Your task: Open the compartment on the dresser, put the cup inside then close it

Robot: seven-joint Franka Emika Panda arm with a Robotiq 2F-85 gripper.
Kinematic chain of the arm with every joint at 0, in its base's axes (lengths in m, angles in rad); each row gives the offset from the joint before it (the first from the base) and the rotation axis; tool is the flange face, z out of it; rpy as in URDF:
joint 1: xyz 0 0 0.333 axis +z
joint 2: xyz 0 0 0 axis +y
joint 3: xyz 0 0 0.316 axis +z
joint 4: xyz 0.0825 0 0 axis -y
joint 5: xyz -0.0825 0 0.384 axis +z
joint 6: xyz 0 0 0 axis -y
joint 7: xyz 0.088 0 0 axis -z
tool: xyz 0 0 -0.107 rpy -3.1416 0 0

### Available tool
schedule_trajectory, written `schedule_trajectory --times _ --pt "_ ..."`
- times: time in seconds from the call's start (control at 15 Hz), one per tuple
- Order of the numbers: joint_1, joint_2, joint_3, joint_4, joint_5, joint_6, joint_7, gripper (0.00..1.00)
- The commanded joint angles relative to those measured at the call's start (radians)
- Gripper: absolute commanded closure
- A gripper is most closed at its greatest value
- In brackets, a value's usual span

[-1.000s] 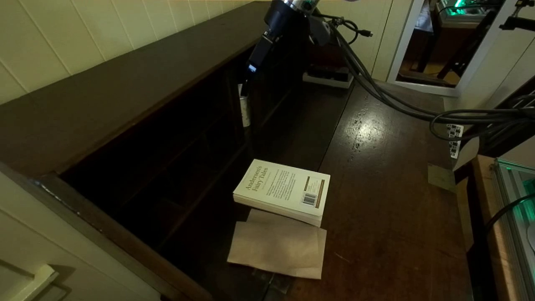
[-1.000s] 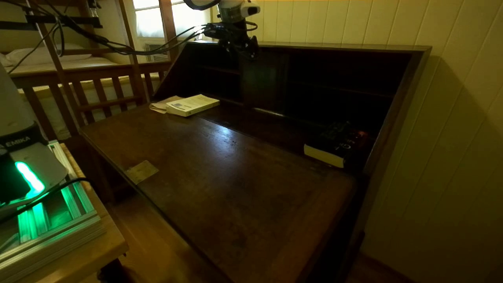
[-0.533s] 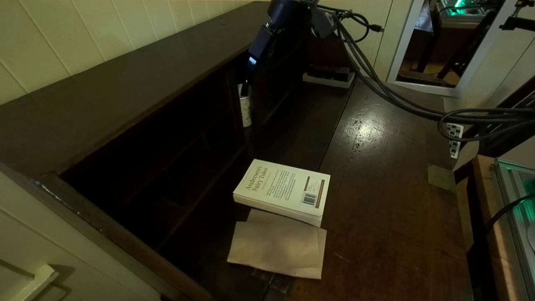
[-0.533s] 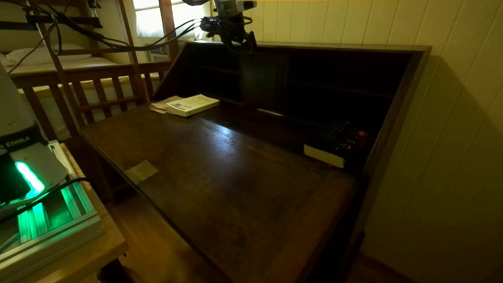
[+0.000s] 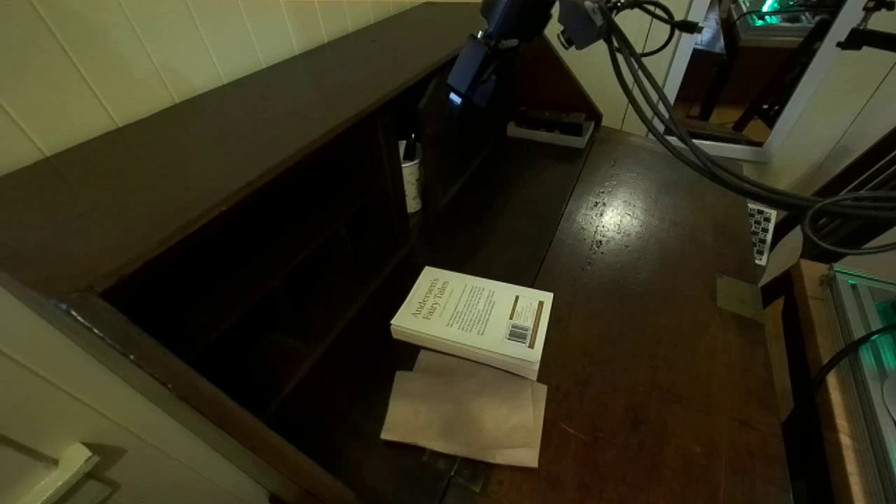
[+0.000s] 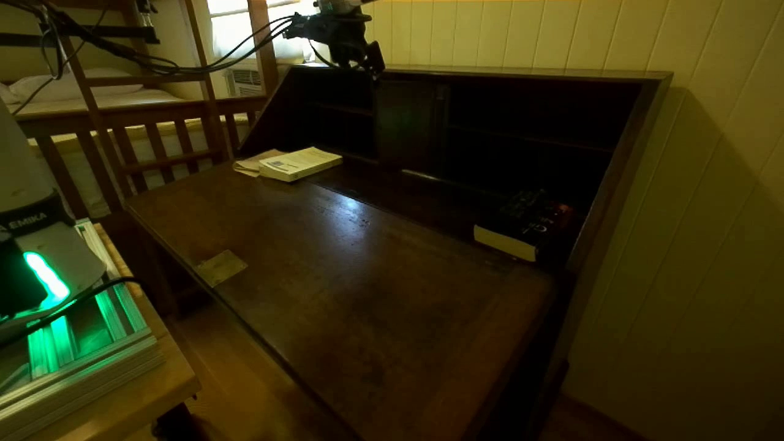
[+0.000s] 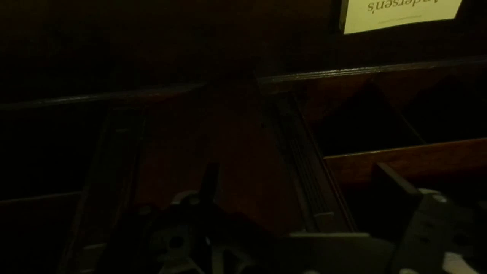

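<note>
Upright in the compartment (image 5: 407, 124), upper middle of an exterior view, the white cup (image 5: 411, 187) is probably light and stiff; a dark object (image 5: 411, 149) seems to poke from its mouth, so grip its sides. Low in the wrist view, the fingers (image 7: 395, 184) stand wide, empty.

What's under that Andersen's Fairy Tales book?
The Andersen's Fairy Tales book lies on the dresser, with brown paper showing along one edge. I can't tell whether the paper runs underneath, because the book covers that spot.
</note>
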Motion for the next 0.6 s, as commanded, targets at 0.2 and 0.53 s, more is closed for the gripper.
schedule_trajectory --times 0.2,0.53 --pt "-0.004 -0.177 -0.024 -0.151 -0.141 -0.064 0.156 0.0" --pt "0.005 -0.278 -0.033 -0.235 -0.158 -0.111 0.167 0.0"
